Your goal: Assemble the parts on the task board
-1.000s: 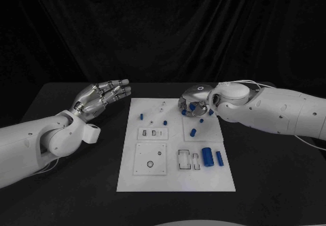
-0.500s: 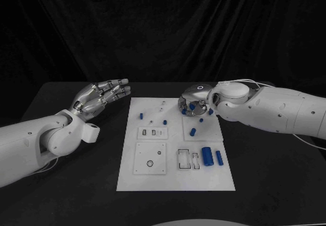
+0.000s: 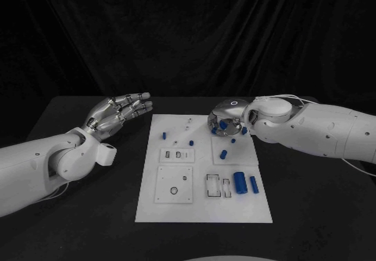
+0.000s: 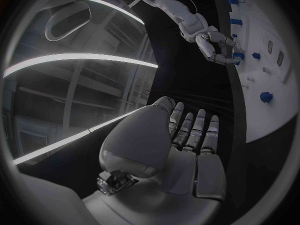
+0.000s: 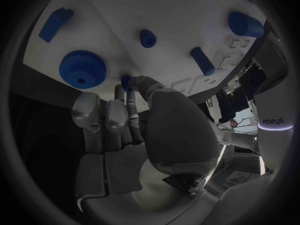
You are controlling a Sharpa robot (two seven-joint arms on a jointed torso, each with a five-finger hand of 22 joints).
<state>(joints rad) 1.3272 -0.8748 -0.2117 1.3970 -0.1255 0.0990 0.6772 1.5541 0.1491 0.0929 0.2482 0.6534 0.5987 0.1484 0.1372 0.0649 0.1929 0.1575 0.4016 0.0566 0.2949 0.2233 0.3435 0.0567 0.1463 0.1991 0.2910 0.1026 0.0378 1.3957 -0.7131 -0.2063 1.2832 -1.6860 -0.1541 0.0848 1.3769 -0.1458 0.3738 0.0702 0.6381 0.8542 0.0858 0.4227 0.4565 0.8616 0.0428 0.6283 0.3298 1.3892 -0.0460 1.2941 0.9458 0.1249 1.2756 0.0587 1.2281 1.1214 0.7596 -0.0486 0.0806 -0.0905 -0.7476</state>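
The white task board point(image 3: 204, 204) lies in the middle of the table. My right hand point(image 3: 225, 119) hovers over its far right corner with its fingers pointing down. In the right wrist view its fingertips point(image 5: 128, 92) pinch a small blue part point(image 5: 127, 80) just above the board, beside a blue gear point(image 5: 82, 70). A blue peg point(image 5: 147, 37) and a longer blue pin point(image 5: 202, 61) stand close by. My left hand point(image 3: 117, 111) is raised off the table left of the board, fingers apart and holding nothing. The left wrist view shows its bare palm point(image 4: 181, 150).
A large blue cylinder point(image 3: 239, 181) and a slimmer one point(image 3: 253, 182) lie at the board's near right, next to a rectangular slot point(image 3: 212, 184). Small blue pieces point(image 3: 164, 134) point(image 3: 223, 153) sit further up. Black table point(image 3: 313, 217) surrounds the board on both sides.
My right hand has stayed over the board's far corner. The left hand has stayed put.
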